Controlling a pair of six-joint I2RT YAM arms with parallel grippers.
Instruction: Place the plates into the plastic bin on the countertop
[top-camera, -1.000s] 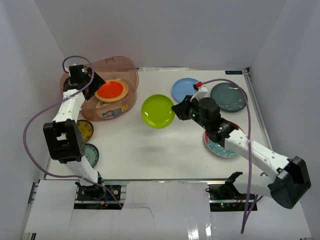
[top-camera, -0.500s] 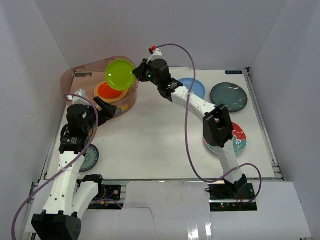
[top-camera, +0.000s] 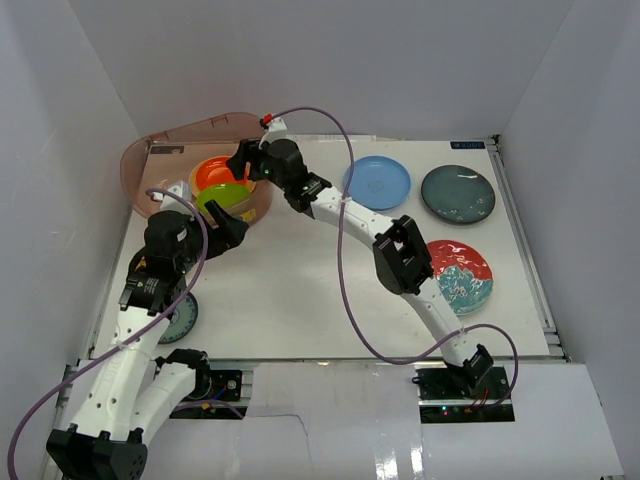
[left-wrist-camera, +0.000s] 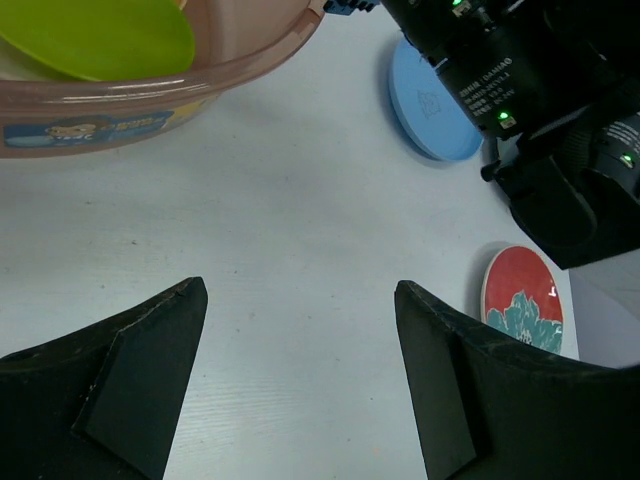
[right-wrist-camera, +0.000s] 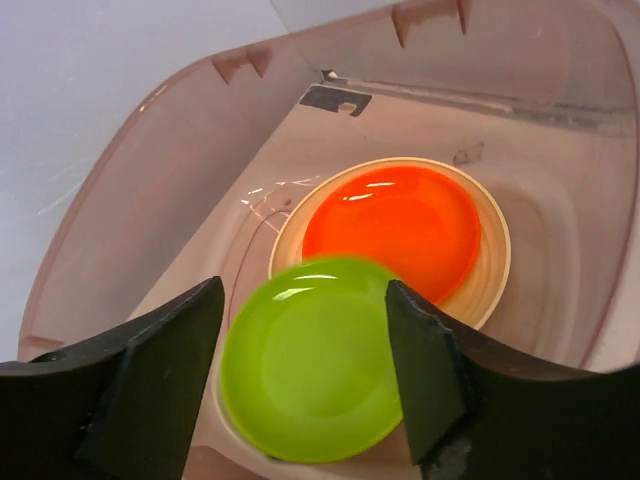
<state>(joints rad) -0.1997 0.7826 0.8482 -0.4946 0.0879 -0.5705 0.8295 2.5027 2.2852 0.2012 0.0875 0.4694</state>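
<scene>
The plastic bin (top-camera: 170, 155) stands at the far left of the countertop (top-camera: 300, 290). An orange-red plate (right-wrist-camera: 390, 230) lies in it on a cream plate (right-wrist-camera: 495, 270), and a green plate (right-wrist-camera: 310, 370) rests tilted over their near edge. My right gripper (right-wrist-camera: 305, 300) hangs open above the green plate, its fingers apart from it. Just in front of the bin (left-wrist-camera: 200, 95), my left gripper (left-wrist-camera: 300, 290) stands open and well above the countertop, holding nothing. A blue plate (top-camera: 377, 182), a dark teal plate (top-camera: 458, 194) and a red-and-teal floral plate (top-camera: 460, 275) lie on the right.
A grey patterned plate (top-camera: 183, 315) lies at the left edge, partly under my left arm. My right arm (top-camera: 345, 215) stretches diagonally across the table from near right to the bin. White walls enclose the table on three sides.
My right arm carried the green plate from mid-table over the bin, opened, and the plate now lies in the bin. My left gripper drew back out of the bin to its front.
</scene>
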